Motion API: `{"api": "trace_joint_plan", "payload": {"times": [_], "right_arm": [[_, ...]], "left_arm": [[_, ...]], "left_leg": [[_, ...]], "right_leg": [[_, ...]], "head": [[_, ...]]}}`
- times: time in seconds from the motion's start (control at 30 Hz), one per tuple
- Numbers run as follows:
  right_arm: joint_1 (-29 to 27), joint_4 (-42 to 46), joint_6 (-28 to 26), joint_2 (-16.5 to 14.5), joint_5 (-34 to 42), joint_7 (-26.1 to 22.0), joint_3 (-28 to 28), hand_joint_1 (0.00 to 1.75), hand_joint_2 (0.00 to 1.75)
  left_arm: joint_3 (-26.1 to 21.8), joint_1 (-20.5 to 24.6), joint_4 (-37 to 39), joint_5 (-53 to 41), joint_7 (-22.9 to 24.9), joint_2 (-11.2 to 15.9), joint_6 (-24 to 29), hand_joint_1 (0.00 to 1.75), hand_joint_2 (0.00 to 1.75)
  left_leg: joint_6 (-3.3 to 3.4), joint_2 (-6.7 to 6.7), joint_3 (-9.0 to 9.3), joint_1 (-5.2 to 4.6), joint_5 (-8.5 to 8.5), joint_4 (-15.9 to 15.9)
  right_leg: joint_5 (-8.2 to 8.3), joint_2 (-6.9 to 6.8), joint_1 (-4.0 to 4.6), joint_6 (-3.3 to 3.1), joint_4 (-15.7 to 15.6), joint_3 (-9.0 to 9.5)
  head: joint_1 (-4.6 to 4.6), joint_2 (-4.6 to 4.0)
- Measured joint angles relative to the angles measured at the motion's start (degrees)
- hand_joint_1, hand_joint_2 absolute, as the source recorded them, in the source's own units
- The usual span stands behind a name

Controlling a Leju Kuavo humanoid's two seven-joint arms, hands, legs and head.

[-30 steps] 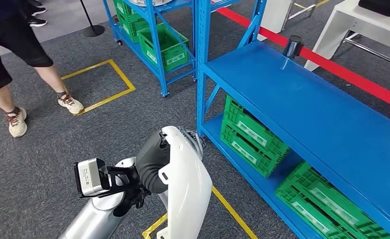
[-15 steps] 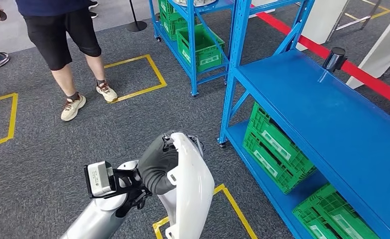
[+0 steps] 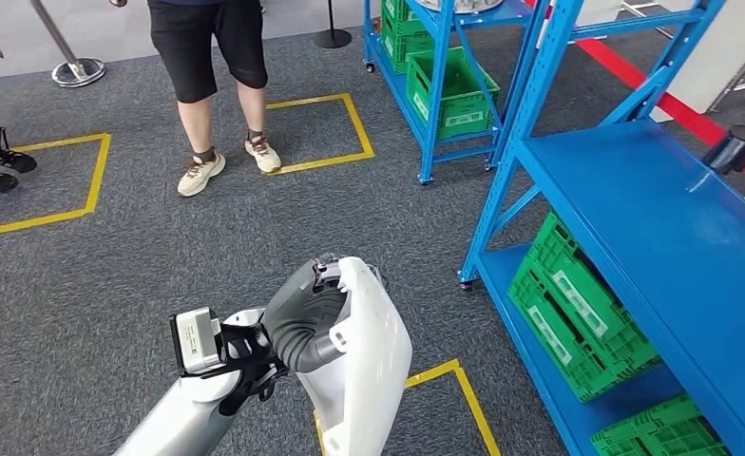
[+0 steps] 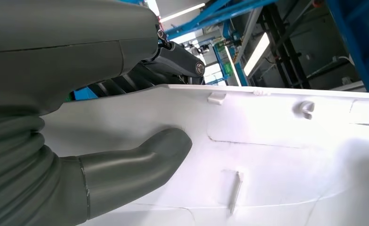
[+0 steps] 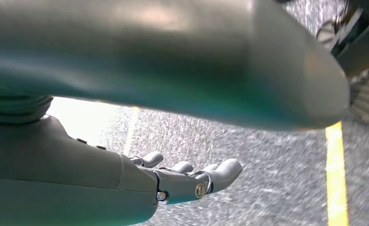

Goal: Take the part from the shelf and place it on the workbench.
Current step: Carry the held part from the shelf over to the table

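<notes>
A long curved white plastic part [image 3: 364, 370] is carried low in the middle of the head view, over the grey carpet. My left hand [image 3: 304, 318] grips its upper edge, thumb [image 4: 135, 165] pressed on the part's white inner face [image 4: 276, 155] and dark fingers [image 4: 178, 56] hooked over the rim. My right hand [image 5: 182, 181] hangs beside my body above the carpet, fingers stretched out and apart, nothing in it.
A blue shelf rack [image 3: 654, 237] with green crates [image 3: 578, 318] underneath stands on the right. A second blue rack [image 3: 445, 66] with a green crate is farther back. A person [image 3: 212, 85] in black shorts stands ahead by yellow floor markings [image 3: 321, 133]. A stanchion base [image 3: 76, 68] is at back left.
The whole view has swung left: the blue racks slid right and the person moved toward the centre. The white part stays in my left hand in the same pose.
</notes>
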State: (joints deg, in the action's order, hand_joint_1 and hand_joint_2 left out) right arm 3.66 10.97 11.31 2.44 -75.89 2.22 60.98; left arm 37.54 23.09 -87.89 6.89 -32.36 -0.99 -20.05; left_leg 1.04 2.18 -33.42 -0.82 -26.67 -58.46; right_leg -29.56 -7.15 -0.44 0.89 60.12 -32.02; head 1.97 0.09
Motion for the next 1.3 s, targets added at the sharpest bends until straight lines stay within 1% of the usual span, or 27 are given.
{"api": "trace_joint_plan", "payload": {"times": [0.03,0.1,0.13,0.17,0.2,0.23,0.27,0.3,0.37,0.4,0.47,0.53,0.6,0.67,0.7,0.73,0.77,0.83,0.9,0.97,1.0,1.03,1.1,1.17,1.2,1.23,1.3], "right_arm": [[0.08,0.00,0.01,-0.10,-0.10,0.04,-0.15,0.00,0.00],[0.00,0.00,0.02,-0.22,-0.44,0.58,-0.39,0.00,0.00],[-0.11,0.00,0.01,-0.25,-0.61,0.89,-0.50,0.00,0.00],[-0.21,0.00,0.01,-0.24,-0.76,1.21,-0.62,0.00,0.00],[-0.26,0.00,-0.01,-0.23,-0.86,1.50,-0.74,0.00,0.00],[-0.27,0.00,-0.03,-0.23,-0.89,1.70,-0.82,0.00,0.00],[-0.25,0.00,-0.06,-0.20,-0.89,1.84,-0.87,0.00,0.00],[-0.22,0.00,-0.14,-0.17,-0.90,1.88,-0.92,0.00,0.00],[-0.17,0.00,-0.32,-0.05,-0.89,1.51,-0.97,0.00,0.00],[-0.11,0.00,-0.40,0.05,-0.89,1.18,-1.00,0.00,0.00],[0.05,0.00,-0.46,0.28,-0.92,0.51,-1.06,0.00,0.00],[0.20,0.01,-0.43,0.49,-0.93,0.38,-1.12,0.00,0.00],[0.10,0.02,-0.41,0.65,-0.87,0.92,-1.14,0.00,0.00],[-0.12,0.02,-0.40,0.77,-0.76,1.71,-1.14,0.00,0.00],[-0.15,0.02,-0.40,0.83,-0.67,1.97,-1.14,0.00,0.00],[-0.12,0.02,-0.41,0.86,-0.55,2.26,-1.13,0.00,0.00],[-0.05,0.02,-0.42,0.86,-0.41,2.49,-1.13,0.00,0.00],[0.05,0.02,-0.44,0.86,-0.12,2.75,-1.11,0.00,0.00],[0.07,0.02,-0.46,0.86,0.10,2.63,-1.10,0.00,0.00],[0.16,0.02,-0.50,0.82,0.22,2.06,-1.09,0.00,0.00],[0.25,0.02,-0.53,0.79,0.23,1.75,-1.09,0.00,0.00],[0.31,0.02,-0.55,0.75,0.25,1.53,-1.09,0.00,0.00],[0.21,0.02,-0.59,0.69,0.26,1.42,-1.08,0.00,0.00],[-0.10,0.02,-0.62,0.66,0.26,1.59,-1.06,0.00,0.00],[-0.22,0.02,-0.62,0.67,0.26,1.78,-1.06,0.00,0.00],[-0.27,0.02,-0.59,0.67,0.25,1.97,-1.05,0.00,0.00],[-0.29,0.02,-0.47,0.67,0.20,2.24,-1.05,0.00,0.00]], "left_arm": [[0.01,0.26,-0.02,0.00,0.33,-0.21,-0.04,1.75,1.75],[0.03,0.66,-0.03,0.00,0.90,-0.68,-0.21,1.75,1.75],[0.05,0.74,-0.03,-0.01,1.15,-0.83,-0.28,1.75,1.75],[0.06,0.74,-0.03,-0.01,1.32,-0.92,-0.33,1.75,1.75],[0.07,0.74,-0.05,-0.01,1.44,-0.94,-0.34,1.75,1.75],[0.08,0.74,-0.12,-0.01,1.54,-0.97,-0.33,1.75,1.75],[0.08,0.74,-0.22,-0.02,1.58,-1.02,-0.32,1.75,1.75],[0.08,0.74,-0.36,-0.09,1.63,-1.09,-0.29,1.75,1.75],[0.11,0.75,-0.70,-0.34,1.79,-1.24,-0.21,1.75,1.75],[0.14,0.74,-0.86,-0.46,1.86,-1.29,-0.16,1.75,1.75],[0.20,0.72,-1.13,-0.54,1.93,-1.31,-0.09,1.75,1.75],[0.24,0.77,-1.29,-0.55,1.93,-1.33,-0.04,1.75,1.75],[0.32,0.83,-1.39,-0.56,1.94,-1.44,-0.03,1.75,1.75],[0.41,0.77,-1.40,-0.56,2.00,-1.53,-0.03,1.75,1.75],[0.44,0.74,-1.40,-0.56,2.04,-1.53,-0.03,1.75,1.75],[0.47,0.74,-1.40,-0.55,2.08,-1.56,-0.05,1.75,1.75],[0.50,0.81,-1.42,-0.54,2.09,-1.62,-0.13,1.75,1.75],[0.57,1.10,-1.49,-0.47,2.11,-1.86,-0.32,1.75,1.75],[0.65,1.48,-1.56,-0.37,2.11,-2.14,-0.46,1.75,1.75],[0.72,1.81,-1.58,-0.31,2.11,-2.30,-0.55,1.75,1.75],[0.77,1.98,-1.61,-0.28,2.10,-2.38,-0.60,1.75,1.75],[0.82,2.17,-1.62,-0.23,2.09,-2.56,-0.64,1.75,1.75],[0.96,2.49,-1.57,-0.14,2.12,-3.01,-0.75,1.75,1.75],[1.08,2.57,-1.37,-0.14,2.23,-3.25,-0.82,1.75,1.75],[1.11,2.56,-1.27,-0.18,2.29,-3.25,-0.84,1.75,1.75],[1.14,2.56,-1.20,-0.25,2.34,-3.25,-0.84,1.75,1.75],[1.25,2.57,-1.17,-0.38,2.47,-3.26,-0.84,1.75,1.75]], "left_leg": [[0.32,-0.75,0.12,0.20,0.33,0.31],[0.70,-2.25,0.07,0.43,0.70,0.47],[0.77,-3.11,-0.08,0.44,0.77,0.40],[0.78,-4.01,-0.19,0.45,0.80,0.29],[0.74,-4.93,-0.30,0.50,0.82,0.11],[0.63,-5.80,-0.37,0.59,0.81,-0.12],[0.44,-6.65,-0.43,0.71,0.74,-0.41],[0.14,-7.41,-0.57,0.76,0.66,-0.73],[-0.65,-8.79,-1.03,0.76,0.63,-1.15],[-1.08,-9.36,-1.28,0.76,0.77,-1.11],[-1.78,-9.85,-1.68,0.91,1.05,-0.93],[-2.23,-7.08,-2.72,0.80,-0.23,-2.92],[-2.48,-3.64,-5.62,0.69,-3.91,-9.44],[-2.60,-2.85,-8.78,0.78,-6.86,-16.56],[-2.56,-2.78,-9.19,0.79,-6.88,-17.70],[-2.44,-2.60,-8.38,0.78,-5.83,-16.46],[-2.23,-1.98,-6.46,0.71,-4.03,-13.04],[-1.50,1.25,-2.10,0.21,-1.23,-4.86],[-0.74,3.10,-0.47,-0.37,-0.58,-1.21],[-0.08,1.63,-0.55,-0.45,-0.28,-0.84],[0.25,0.84,-0.45,-0.33,-0.04,-0.55],[0.63,0.09,-0.32,-0.14,0.26,-0.25],[1.13,-1.46,-0.23,0.16,0.67,0.06],[1.27,-3.23,-0.36,0.24,0.81,-0.02],[1.24,-4.15,-0.40,0.27,0.84,-0.11],[1.16,-5.01,-0.43,0.34,0.84,-0.25],[0.79,-6.65,-0.50,0.57,0.75,-0.65]], "right_leg": [[-1.16,1.77,-0.15,0.31,1.64,-0.61],[-4.73,5.63,-0.35,0.70,8.14,-3.62],[-6.18,6.44,-0.37,0.83,11.72,-5.39],[-6.70,6.74,-0.41,0.91,14.05,-6.65],[-6.10,6.84,-0.47,0.96,14.40,-6.97],[-4.48,7.00,-0.59,1.02,12.53,-6.20],[-2.28,7.58,-0.81,1.11,8.87,-4.51],[-0.74,8.95,-1.03,1.29,5.14,-2.75],[0.76,10.90,-1.23,1.17,0.36,-0.65],[0.62,11.19,-1.11,0.91,-0.06,-0.54],[0.99,9.88,-0.92,0.01,-0.27,-0.57],[1.24,8.51,-0.92,-0.90,-0.54,-0.55],[1.22,6.93,-0.73,-1.47,-0.64,-0.57],[1.13,5.17,-0.50,-1.63,-0.63,-0.61],[1.10,4.30,-0.41,-1.66,-0.63,-0.61],[1.06,3.50,-0.34,-1.67,-0.63,-0.56],[0.98,2.75,-0.28,-1.64,-0.63,-0.45],[0.73,1.45,-0.03,-1.37,-0.57,-0.14],[0.56,0.23,0.16,-0.83,-0.56,0.10],[0.42,-0.99,0.10,-0.22,-0.64,0.34],[0.09,-0.49,-0.01,0.11,-0.36,0.40],[-0.71,0.86,-0.17,0.40,0.70,0.07],[-3.83,4.84,-0.45,0.90,6.37,-2.46],[-6.52,6.58,-0.51,1.21,13.55,-6.24],[-6.46,6.75,-0.54,1.30,15.17,-7.34],[-5.26,6.83,-0.60,1.35,14.55,-7.38],[-0.97,8.14,-0.97,1.51,7.71,-4.64]], "head": [[-0.09,0.00],[-0.36,0.00],[-0.48,0.00],[-0.54,-0.01],[-0.56,-0.01],[-0.57,-0.01],[-0.59,-0.01],[-0.62,0.00],[-0.68,-0.01],[-0.69,-0.01],[-0.67,-0.01],[-0.33,0.00],[0.08,0.00],[0.15,0.00],[0.15,0.00],[0.15,0.00],[0.15,0.00],[0.15,0.00],[0.14,0.00],[0.14,0.00],[0.10,0.00],[0.06,0.00],[-0.23,-0.01],[-0.48,-0.01],[-0.53,0.00],[-0.54,0.00],[-0.58,0.00]]}}
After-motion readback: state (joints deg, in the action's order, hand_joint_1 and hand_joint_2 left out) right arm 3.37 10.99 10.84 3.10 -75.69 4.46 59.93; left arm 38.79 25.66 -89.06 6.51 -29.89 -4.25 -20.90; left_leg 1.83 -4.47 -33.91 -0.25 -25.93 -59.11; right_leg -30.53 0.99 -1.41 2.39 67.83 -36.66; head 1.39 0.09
